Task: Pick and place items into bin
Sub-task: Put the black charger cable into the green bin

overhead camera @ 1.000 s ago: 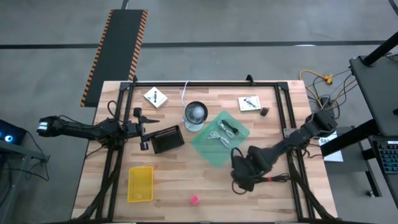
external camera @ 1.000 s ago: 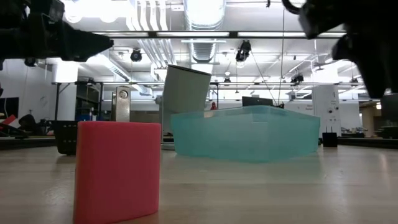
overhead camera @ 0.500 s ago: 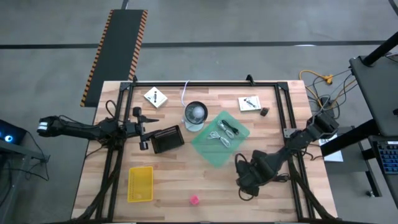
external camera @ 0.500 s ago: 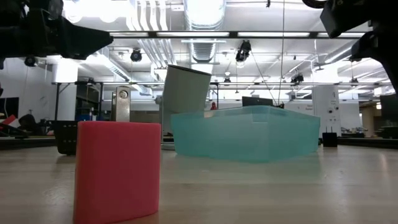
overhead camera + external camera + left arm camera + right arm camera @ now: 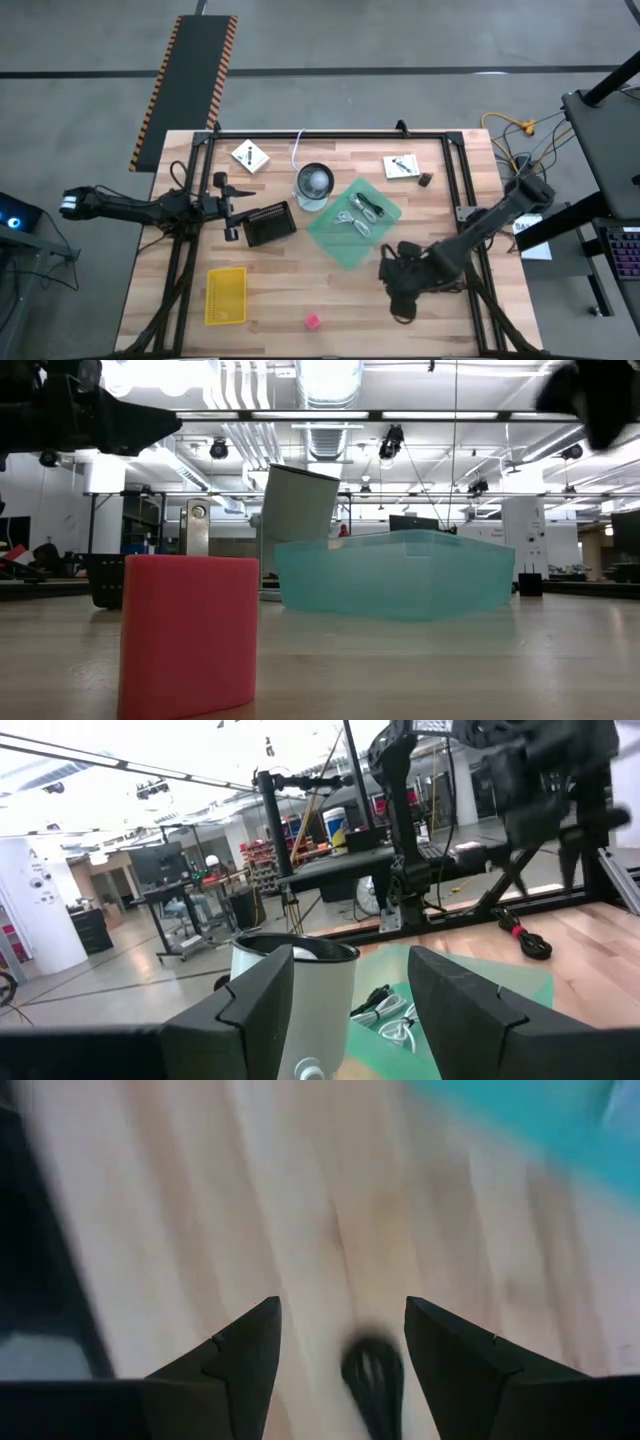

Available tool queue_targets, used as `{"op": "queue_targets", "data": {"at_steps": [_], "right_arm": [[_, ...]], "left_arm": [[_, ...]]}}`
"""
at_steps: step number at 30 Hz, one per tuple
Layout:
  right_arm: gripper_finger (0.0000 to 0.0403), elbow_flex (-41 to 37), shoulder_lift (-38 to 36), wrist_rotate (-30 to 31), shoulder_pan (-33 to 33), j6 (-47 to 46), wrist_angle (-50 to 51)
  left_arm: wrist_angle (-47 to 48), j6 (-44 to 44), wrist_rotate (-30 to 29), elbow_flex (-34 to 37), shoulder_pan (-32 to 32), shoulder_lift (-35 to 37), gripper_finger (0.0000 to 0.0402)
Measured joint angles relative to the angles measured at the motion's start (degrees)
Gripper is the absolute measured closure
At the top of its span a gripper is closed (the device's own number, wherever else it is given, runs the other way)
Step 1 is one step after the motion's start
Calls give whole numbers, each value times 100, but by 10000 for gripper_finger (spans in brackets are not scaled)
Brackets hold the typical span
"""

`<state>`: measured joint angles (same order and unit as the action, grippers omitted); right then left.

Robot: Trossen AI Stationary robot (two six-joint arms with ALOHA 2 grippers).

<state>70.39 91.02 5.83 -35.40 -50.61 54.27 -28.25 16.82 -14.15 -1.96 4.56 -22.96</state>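
Observation:
My right gripper hovers open over the wood near the teal bin's near right corner. In its wrist view the open fingers stand on either side of a dark thin cable, which lies coiled on the table. White coiled cables lie inside the bin. Two white square packets and a small dark object lie near the far edge. A pink object stands near the near edge, large in the low view. My left gripper waits open by a black basket.
A white lamp stands just beyond the bin's far left corner. A yellow basket lies at the near left. Black frame rails run along the table's sides. Bare wood lies between the bin and the near edge.
My right arm has swung a little toward the table's near right corner, carrying its gripper slightly nearer the near edge. In the low view it has drawn away to the upper right corner. The left arm and all objects have kept still.

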Motion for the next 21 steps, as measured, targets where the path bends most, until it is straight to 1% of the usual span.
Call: {"op": "queue_targets", "data": {"at_steps": [2, 4, 6, 12, 18, 21], "right_arm": [[204, 0, -252, 506, -85, 340, -252], [204, -15, -445, 1033, -196, 395, -190], [204, -37, -568, 1220, -262, 248, -78], [204, -70, -665, 1164, -376, -596, 262], [204, -178, -480, 635, -427, -654, 255], [204, -333, -459, 460, -448, -834, 252]], "left_arm": [[12, 0, 0, 0, 0, 0, 219], [17, 0, 0, 0, 2, 0, 219], [20, 0, 0, 0, 0, 0, 219], [17, 0, 0, 0, 0, -26, 219], [13, 0, 0, 0, 0, -18, 219], [3, -2, 0, 0, 0, -21, 219]]}}
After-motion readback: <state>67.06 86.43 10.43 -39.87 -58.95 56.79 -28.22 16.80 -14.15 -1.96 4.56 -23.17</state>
